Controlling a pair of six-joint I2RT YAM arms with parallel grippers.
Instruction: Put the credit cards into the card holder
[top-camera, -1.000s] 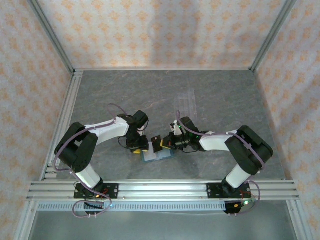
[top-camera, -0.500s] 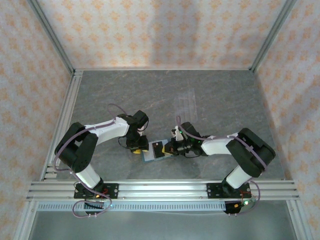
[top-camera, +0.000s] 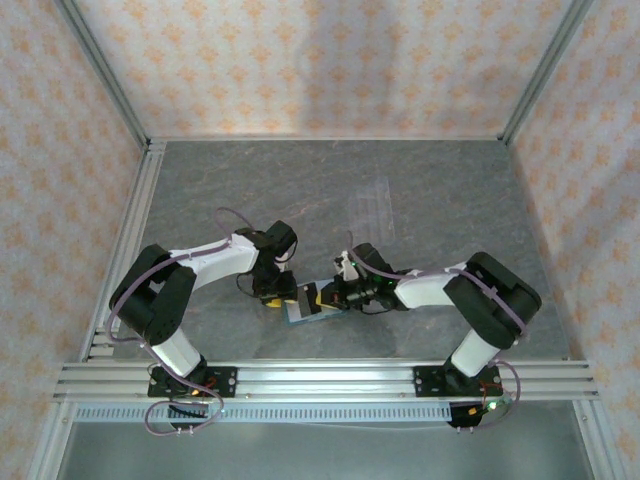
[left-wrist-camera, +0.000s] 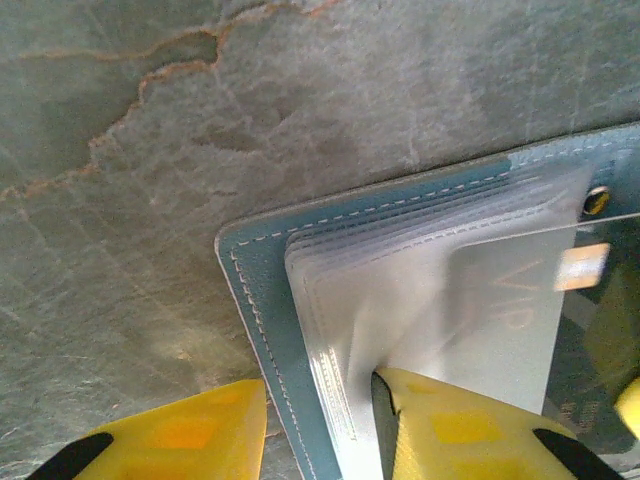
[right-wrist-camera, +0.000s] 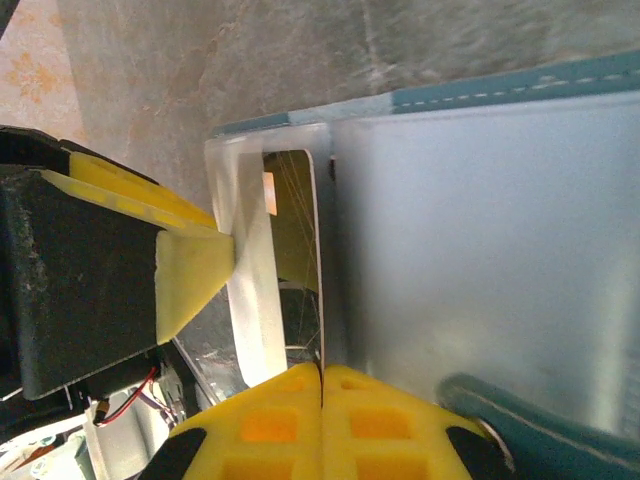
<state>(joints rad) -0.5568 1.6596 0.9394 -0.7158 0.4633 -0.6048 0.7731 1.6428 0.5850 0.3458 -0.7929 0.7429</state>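
The teal-blue card holder (top-camera: 300, 312) lies open on the table between the arms, its clear pockets facing up (left-wrist-camera: 255, 290). My left gripper (top-camera: 277, 297) (left-wrist-camera: 320, 380) straddles its left edge, one finger on the table side and the other against the lifted pocket flaps. My right gripper (top-camera: 332, 296) (right-wrist-camera: 322, 368) is shut on a greyish credit card (left-wrist-camera: 500, 330) that carries a small orange chip. The card shows edge-on (right-wrist-camera: 295, 230) and reaches in over the holder's pale inside (right-wrist-camera: 480, 250), beside the raised flap.
A clear slotted stand (top-camera: 372, 205) sits farther back on the grey stone-look table. Aluminium rails run along the left side (top-camera: 125, 240) and the near edge (top-camera: 320, 380). Patterned walls close in the other sides.
My right gripper has moved slightly toward the near edge with the card, keeping it over the holder. The left gripper has stayed put.
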